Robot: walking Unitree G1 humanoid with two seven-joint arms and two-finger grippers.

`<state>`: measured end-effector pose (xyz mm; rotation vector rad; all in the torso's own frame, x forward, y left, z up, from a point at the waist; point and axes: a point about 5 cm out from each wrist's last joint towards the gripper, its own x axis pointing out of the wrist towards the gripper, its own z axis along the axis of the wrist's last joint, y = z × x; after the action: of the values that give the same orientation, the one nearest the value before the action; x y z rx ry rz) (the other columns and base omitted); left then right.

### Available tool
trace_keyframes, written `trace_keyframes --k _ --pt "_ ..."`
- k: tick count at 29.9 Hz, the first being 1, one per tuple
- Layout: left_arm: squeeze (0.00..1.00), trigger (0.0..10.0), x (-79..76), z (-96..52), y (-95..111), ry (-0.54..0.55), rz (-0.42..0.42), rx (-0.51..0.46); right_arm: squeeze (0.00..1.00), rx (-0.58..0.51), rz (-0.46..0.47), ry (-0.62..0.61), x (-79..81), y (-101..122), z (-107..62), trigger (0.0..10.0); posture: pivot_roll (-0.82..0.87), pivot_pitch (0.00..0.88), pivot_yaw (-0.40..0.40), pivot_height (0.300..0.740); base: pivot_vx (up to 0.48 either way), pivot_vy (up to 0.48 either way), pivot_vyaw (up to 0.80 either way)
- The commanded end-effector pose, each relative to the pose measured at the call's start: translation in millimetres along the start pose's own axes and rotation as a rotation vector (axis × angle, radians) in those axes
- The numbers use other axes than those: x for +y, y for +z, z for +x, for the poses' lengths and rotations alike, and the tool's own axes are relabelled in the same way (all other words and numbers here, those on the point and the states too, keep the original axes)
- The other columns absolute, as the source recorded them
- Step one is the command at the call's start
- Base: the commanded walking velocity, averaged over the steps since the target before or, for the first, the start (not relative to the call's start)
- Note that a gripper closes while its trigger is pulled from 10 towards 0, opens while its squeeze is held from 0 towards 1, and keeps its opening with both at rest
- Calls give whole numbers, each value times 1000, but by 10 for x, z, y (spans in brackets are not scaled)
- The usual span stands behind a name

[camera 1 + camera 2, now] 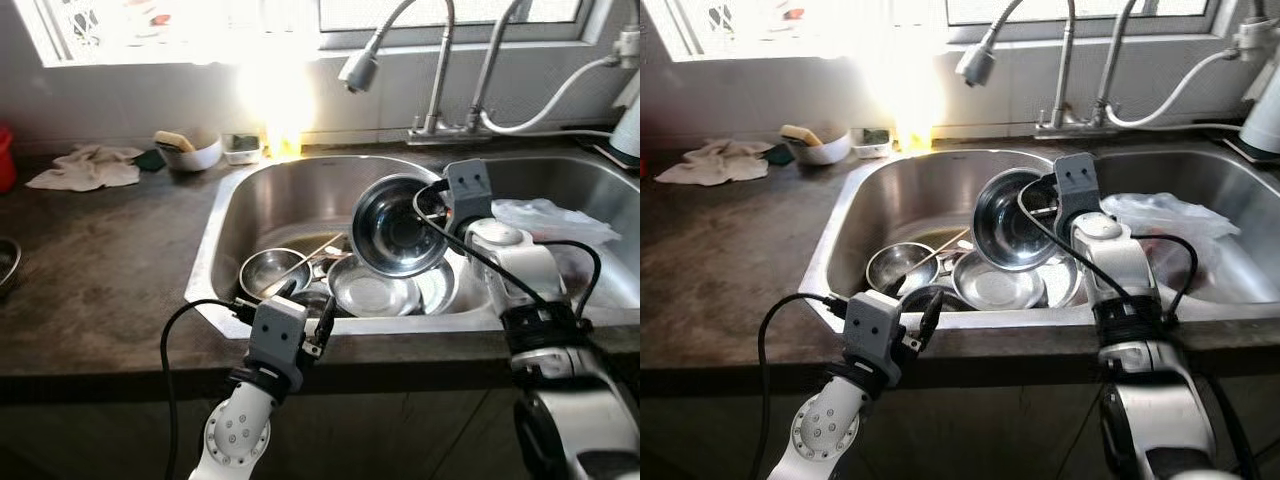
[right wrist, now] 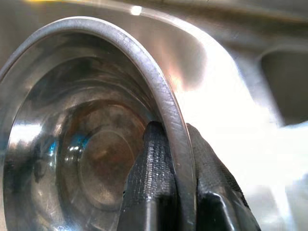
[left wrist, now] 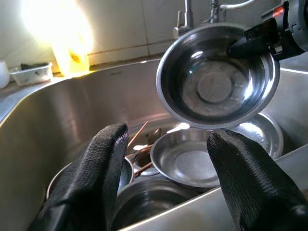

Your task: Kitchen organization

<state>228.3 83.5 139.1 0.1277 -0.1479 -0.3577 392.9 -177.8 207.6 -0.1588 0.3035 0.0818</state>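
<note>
The right gripper (image 1: pixel 440 205) pinches the rim of a steel bowl (image 1: pixel 397 227), holding it tilted above the sink (image 1: pixel 230 215). The left gripper (image 1: pixel 308 310) hangs open at the sink's front edge. Below the lifted bowl, several more bowls and plates (image 1: pixel 375 290) lie stacked, so most sorting seems left to do. Glare from the window hides the table's far edge beyond both grippers.

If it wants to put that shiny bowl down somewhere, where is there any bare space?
The steel bowl, pinched by the right gripper, hangs over a crowded sink bottom of stacked steel dishes. Bare room: the dark counter between the cloth and the sink's left rim, and the sink's back half under the faucet.
</note>
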Motion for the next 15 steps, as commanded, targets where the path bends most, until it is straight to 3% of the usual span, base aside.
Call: trace_keyframes --k 1,13,14,15 --pt "0 10000 -2 -18 33 14 -11 -6 0 27 -2 6 -53 21 38 10000 9 91 -22 740 0 0 0" --pt "0 10000 -63 -59 47 -7 -22 -2 0 149 -10 44 -21 -205 136 10000 25 114 -30 740 0 0 0" --pt "0 10000 -53 -74 40 -3 -21 4 161 166 -12 51 -8 -260 145 10000 26 110 -35 740 0 0 0" --pt "0 10000 -53 -74 40 -3 -21 4 161 166 -12 51 -8 -260 145 10000 26 110 -35 740 0 0 0"
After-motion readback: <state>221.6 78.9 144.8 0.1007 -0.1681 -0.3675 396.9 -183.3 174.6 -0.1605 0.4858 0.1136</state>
